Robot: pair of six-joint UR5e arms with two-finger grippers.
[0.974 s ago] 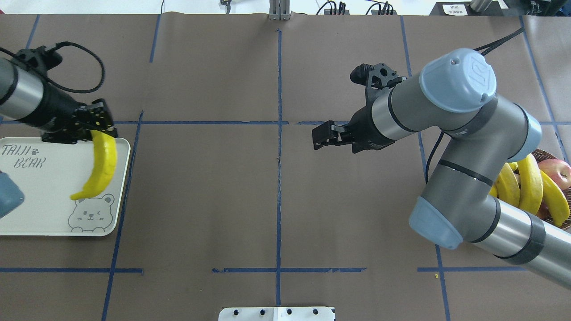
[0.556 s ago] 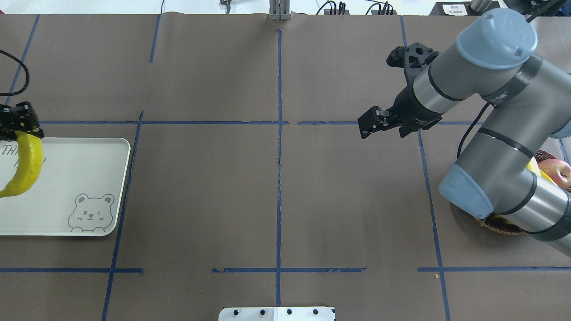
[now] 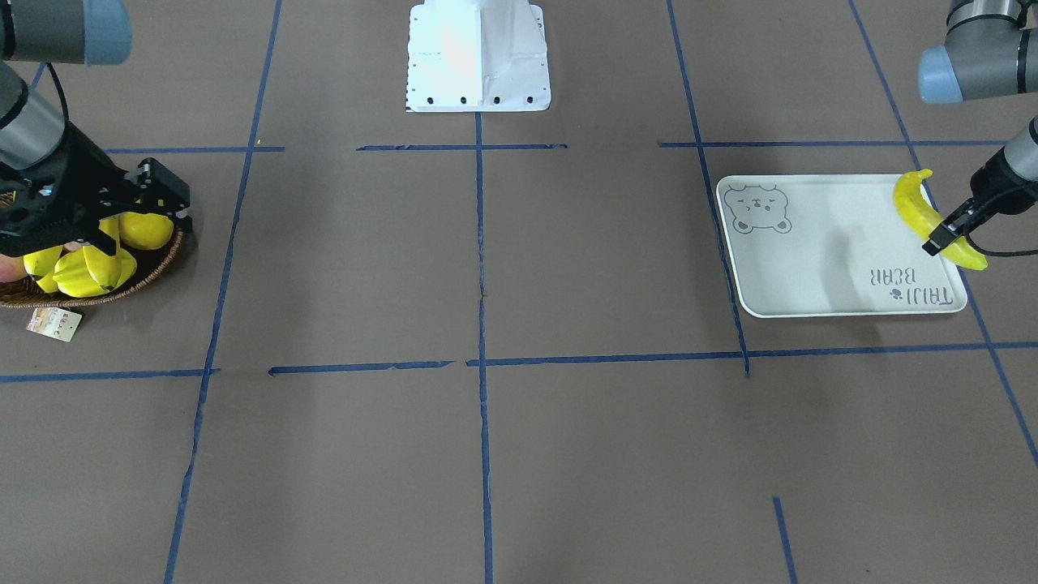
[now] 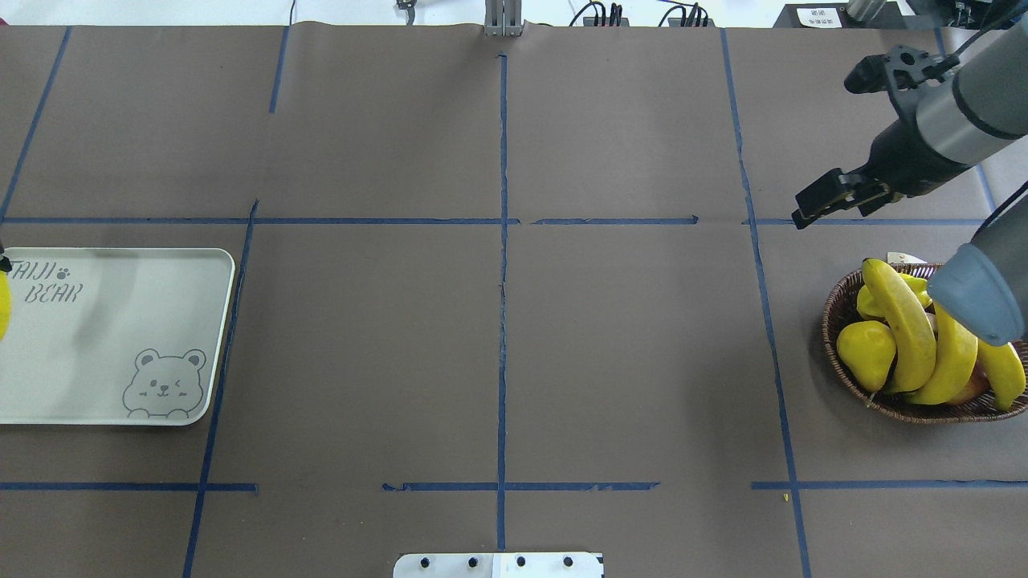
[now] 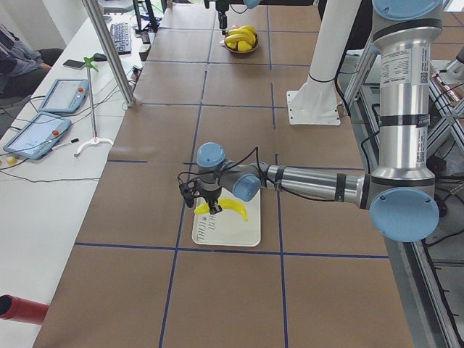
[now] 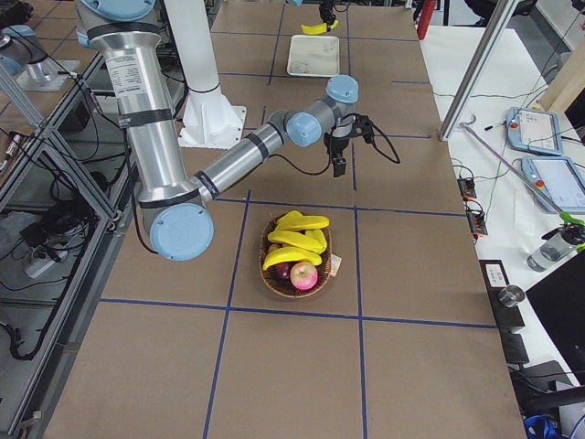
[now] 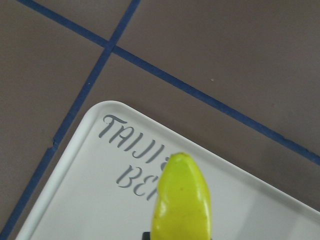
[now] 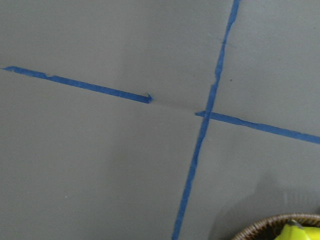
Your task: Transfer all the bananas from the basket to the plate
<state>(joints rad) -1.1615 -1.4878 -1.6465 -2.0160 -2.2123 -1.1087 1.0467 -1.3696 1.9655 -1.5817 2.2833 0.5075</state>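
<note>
The left gripper is shut on a yellow banana, held tilted above the lettered end of the white plate. The left wrist view shows that banana's tip over the plate. In the overhead view only a yellow sliver of it shows at the left edge, over the plate. The brown wicker basket holds three bananas. My right gripper hovers open and empty just beyond the basket's far rim, which also shows in the right wrist view.
A yellow pear and a red apple share the basket, and a paper tag hangs from its rim. The white robot base sits mid-table. Brown paper with blue tape lines covers the table between plate and basket.
The left gripper carried its banana leftward across the plate and out of the overhead view. The right arm swung right toward the basket, uncovering the fruit.
</note>
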